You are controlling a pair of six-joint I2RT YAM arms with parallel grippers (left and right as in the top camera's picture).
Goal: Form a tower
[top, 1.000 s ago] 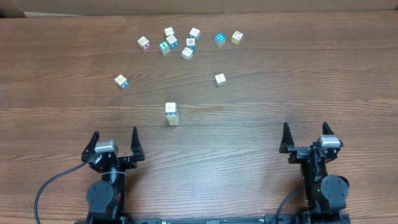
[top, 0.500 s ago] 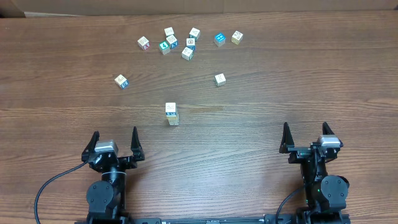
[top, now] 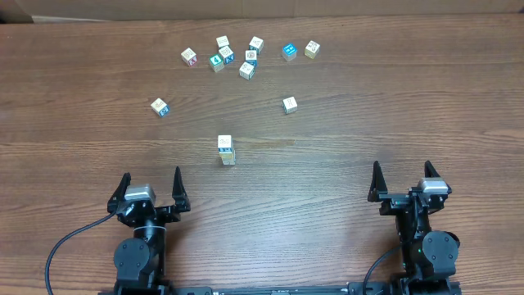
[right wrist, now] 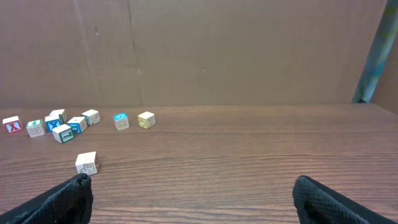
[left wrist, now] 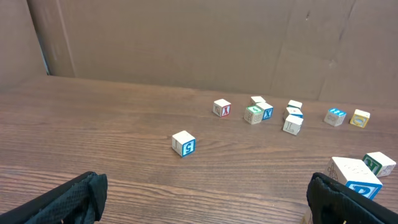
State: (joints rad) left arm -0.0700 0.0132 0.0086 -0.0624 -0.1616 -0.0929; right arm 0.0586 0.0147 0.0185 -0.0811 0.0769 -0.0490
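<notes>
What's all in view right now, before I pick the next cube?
tower: one, pale cubes with a whitish top, mid-table, nearer the left side
left single cube: one, pale with blue, beyond the tower to its left
right single cube: one, pale, beyond the tower to its right
cube cluster: nine, pale with blue, green, red and yellow faces, far side
table: one, brown wood
cardboard wall: brown, behind the table
left hand: black, open, empty, near edge
right hand: black, open, empty, near edge

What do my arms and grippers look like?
Both arms are black, with round joint housings. The left gripper and right gripper each have two pointed black fingers and a small silver-grey camera block. A black cable loops from the left arm.
</notes>
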